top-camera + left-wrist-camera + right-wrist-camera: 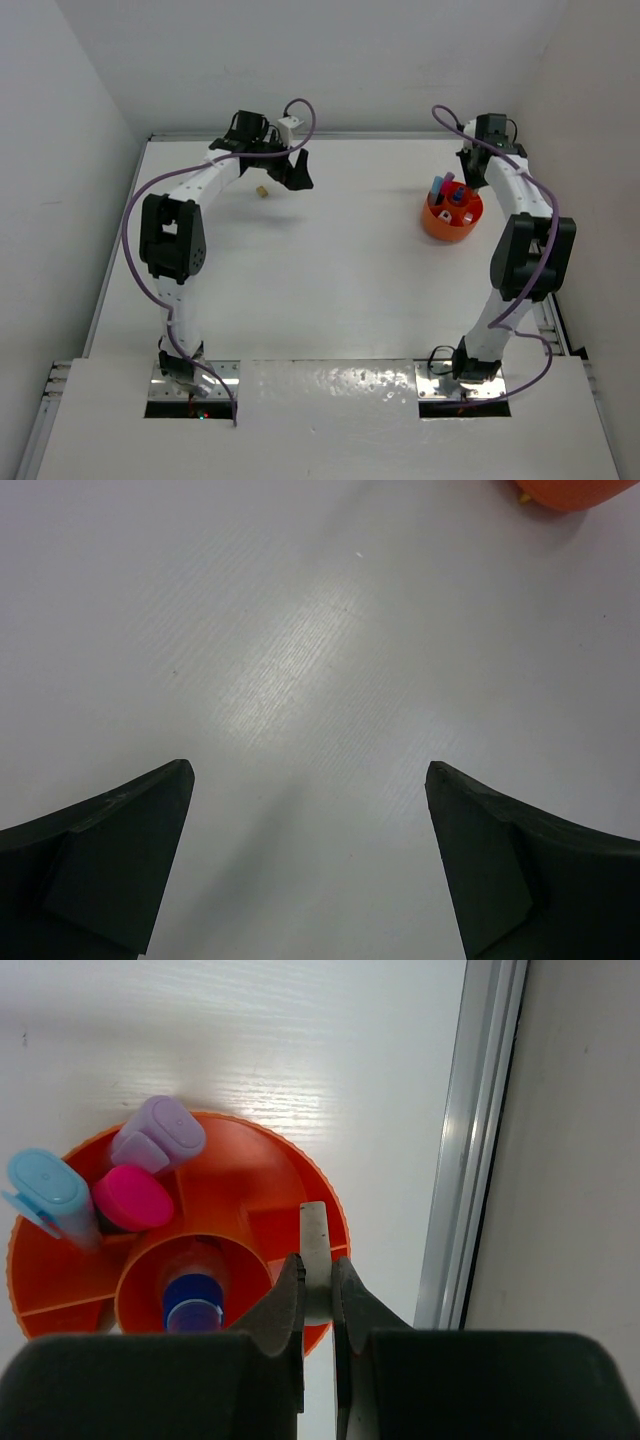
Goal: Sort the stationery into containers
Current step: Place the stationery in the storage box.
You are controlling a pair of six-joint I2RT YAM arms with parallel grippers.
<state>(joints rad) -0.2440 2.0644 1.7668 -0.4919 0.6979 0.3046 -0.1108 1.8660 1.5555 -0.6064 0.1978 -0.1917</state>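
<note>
White surface, orange tub sits far right. Right claw is pinching a pale block over an outer compartment, so next up is probably letting go. Left claw hangs spread wide near a beige block.

We show both arms rising from their bases at the near edge and bending at the elbow toward the far side. The left arm reaches far left, and its left gripper holds its jaws spread wide. The right arm stands at the far right. Its right gripper points downward, fingers pinched on a pale block.
</note>
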